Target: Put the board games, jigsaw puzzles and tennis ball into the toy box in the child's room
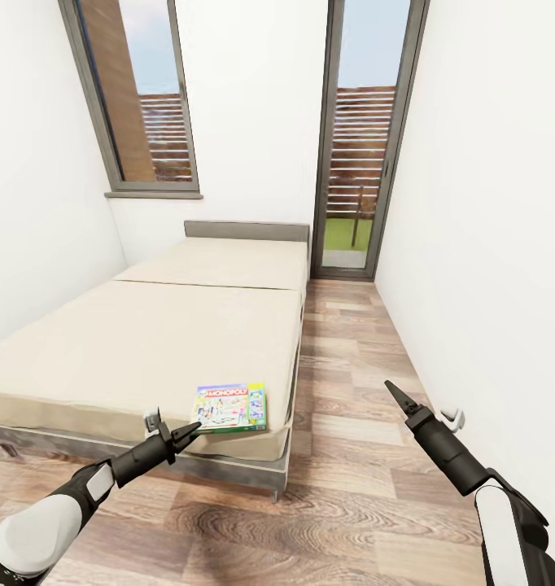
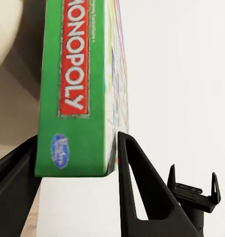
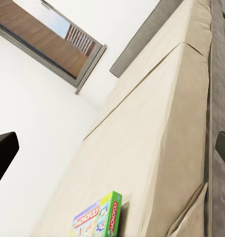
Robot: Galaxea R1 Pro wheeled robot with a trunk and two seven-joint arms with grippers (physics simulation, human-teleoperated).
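Monopoly box [image 1: 231, 407] lies flat on the bed [image 1: 147, 342], near its foot corner, w/in reach. Left gripper [image 2: 75, 163] is spread, fingers straddling the box's edge, not pinching yet. Right gripper [image 1: 398, 396] hangs over the floor; state unclear.

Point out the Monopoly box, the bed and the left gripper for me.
Monopoly box [image 1: 231, 408], head view: middle of its printed lid.
Bed [image 1: 147, 342], head view: bare beige mattress top.
Left gripper [image 1: 188, 430], head view: between its fingertips, at the box's near edge.
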